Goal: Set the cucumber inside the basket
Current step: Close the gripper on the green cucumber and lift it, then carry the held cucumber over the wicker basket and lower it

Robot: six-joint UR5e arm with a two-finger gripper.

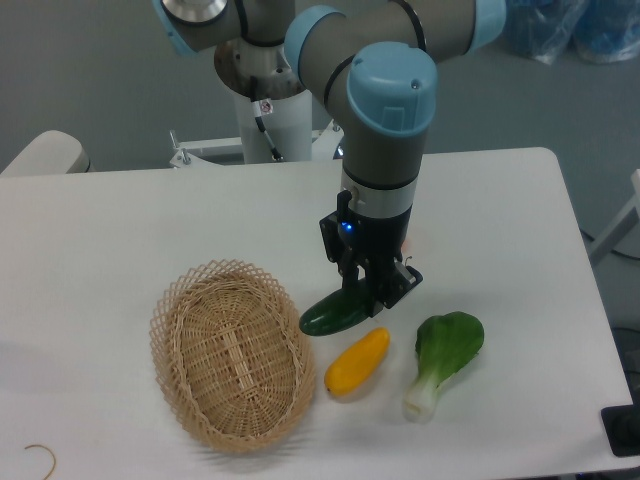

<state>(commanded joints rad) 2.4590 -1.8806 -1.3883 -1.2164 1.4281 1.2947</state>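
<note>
1. White tabletop (120, 230) fills most of the view, with a grey floor behind it and the arm's base column at the far edge.

2. The cucumber (332, 313) is held well above the tabletop, just right of the basket (172, 335) and apart from its rim, its visible end pointing toward the basket. It is not in the basket, so the main goal is not yet met.

3. The end effector (372, 288) is on the cucumber's right-hand portion, its dark fingers (392, 289) straddling the vegetable. They look closed in around it, narrow enough to be gripping (though the far finger's contact is hidden, so how firm the hold is I cannot say).

4. The cucumber has left the surface; its left end is well clear of the tabletop.

5. My judgement of progress: the reach, the grasp and the lift are done. What remains is a short carry leftward over the looped rim, and the release inside the basket, which holds nothing at present.

6. Further out, a yellow squash (357, 362) lies lower than the cucumber, not touching it, and a bok choy (446, 358) lies to the right of the squash. Both are well below the gripper (a low carry could brush the squash).
</note>
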